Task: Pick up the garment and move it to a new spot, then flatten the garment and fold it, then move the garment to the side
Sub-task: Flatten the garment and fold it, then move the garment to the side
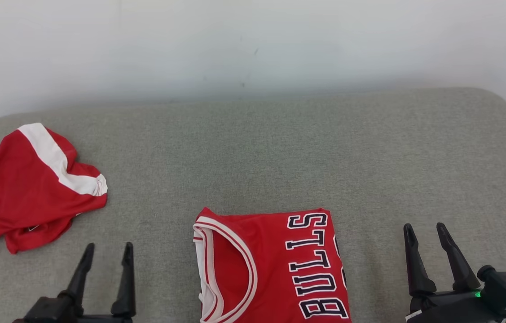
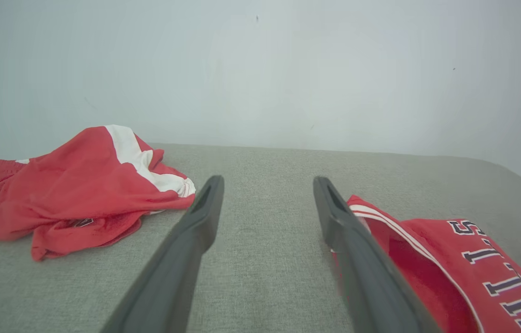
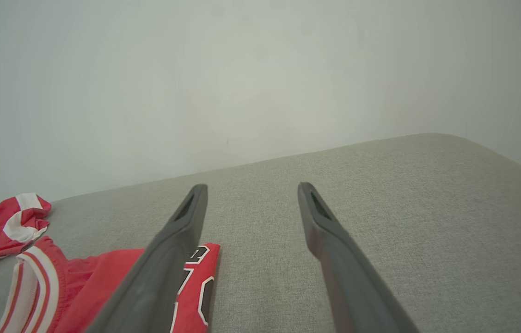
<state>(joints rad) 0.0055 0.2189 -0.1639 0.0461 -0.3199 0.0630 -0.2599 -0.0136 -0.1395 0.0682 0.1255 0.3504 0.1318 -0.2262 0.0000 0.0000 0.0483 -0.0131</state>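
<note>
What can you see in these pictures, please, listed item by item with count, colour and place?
jersey: one, red with white trim and dark BULLS lettering, folded flat at the near middle of the cushion, between the two grippers
crumpled garment: one, red with a white stripe, bunched up at the left of the cushion, apart from the jersey
cushion: one, grey-green fabric, bearing both red pieces
wall: one, white, behind the cushion
left gripper: one, dark, lower left of the head view, open and empty, left of the jersey
right gripper: one, dark, lower right of the head view, open and empty, right of the jersey
</note>
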